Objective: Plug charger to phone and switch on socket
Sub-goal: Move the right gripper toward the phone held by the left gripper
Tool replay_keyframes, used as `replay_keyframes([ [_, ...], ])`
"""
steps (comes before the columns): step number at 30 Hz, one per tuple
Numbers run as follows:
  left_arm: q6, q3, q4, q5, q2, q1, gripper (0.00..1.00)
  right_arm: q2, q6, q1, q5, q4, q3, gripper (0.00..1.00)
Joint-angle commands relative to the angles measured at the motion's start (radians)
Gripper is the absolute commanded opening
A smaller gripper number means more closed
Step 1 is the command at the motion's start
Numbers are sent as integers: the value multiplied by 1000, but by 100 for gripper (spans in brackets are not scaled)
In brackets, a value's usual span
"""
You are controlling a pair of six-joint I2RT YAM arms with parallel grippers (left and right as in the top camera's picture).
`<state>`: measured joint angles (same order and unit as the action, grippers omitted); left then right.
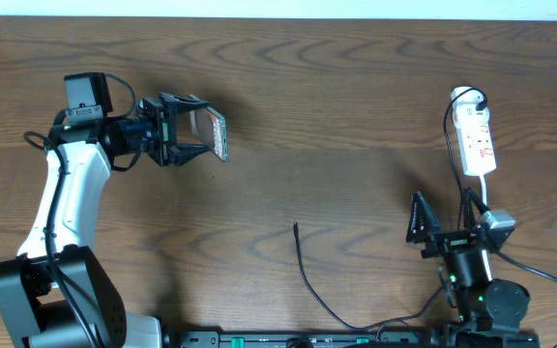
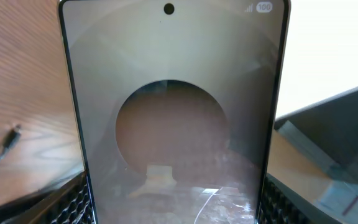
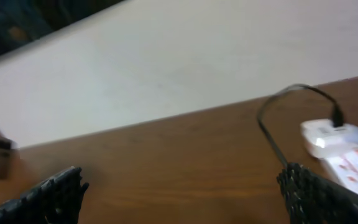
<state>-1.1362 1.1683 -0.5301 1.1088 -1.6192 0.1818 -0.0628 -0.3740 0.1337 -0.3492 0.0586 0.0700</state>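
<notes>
Gripping the phone [image 1: 218,133] by its two long edges, the left gripper [image 1: 201,128] has its jaws partly closed on the handset at the far left of the table [image 1: 337,116]. In the left wrist view the phone [image 2: 173,124] fills most of the picture. Its screen faces the camera, with a brownish circle on a silver ground, and a finger [image 2: 67,202] shows at each lower corner against its sides.

The right gripper [image 1: 445,215] sits near the right front of the table with its jaws spread wide. It holds nothing and touches nothing. In the right wrist view its fingers [image 3: 316,193] stand far apart over bare wood.

The power strip [image 1: 478,140] lies flat just beyond the right gripper, its length running away from the robot, with red marks on its face. A black cable is plugged into its far end and loops down its left side. The right wrist view shows the same strip [image 3: 347,155] ahead and to the right.

The charger [image 1: 303,266] lies loose on the table between the two arms. Its plug tip points away from the robot and is well apart from the phone and from both grippers.

Counted: one phone, one power strip, one charger, two grippers.
</notes>
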Motion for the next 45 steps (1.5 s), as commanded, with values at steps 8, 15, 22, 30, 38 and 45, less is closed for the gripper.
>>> replay_keyframes([
  [8,25,8,5,-61,21,2,7,-413,-86,5,-263,9,384,99],
  [15,24,8,5,-106,21,0,7,-872,-170,2,-599,82,645,99],
  [22,24,8,5,-134,21,-34,7,-1293,-288,-39,-1096,544,794,99],
  [30,24,8,5,-193,21,-71,7,-1531,-509,-185,-886,570,794,99],
  [38,16,8,-4,-306,21,-119,7,-1619,-592,-354,-667,553,794,96],
  [45,-16,8,-35,-452,21,-167,7,-1622,-559,-507,-445,467,794,93],
])
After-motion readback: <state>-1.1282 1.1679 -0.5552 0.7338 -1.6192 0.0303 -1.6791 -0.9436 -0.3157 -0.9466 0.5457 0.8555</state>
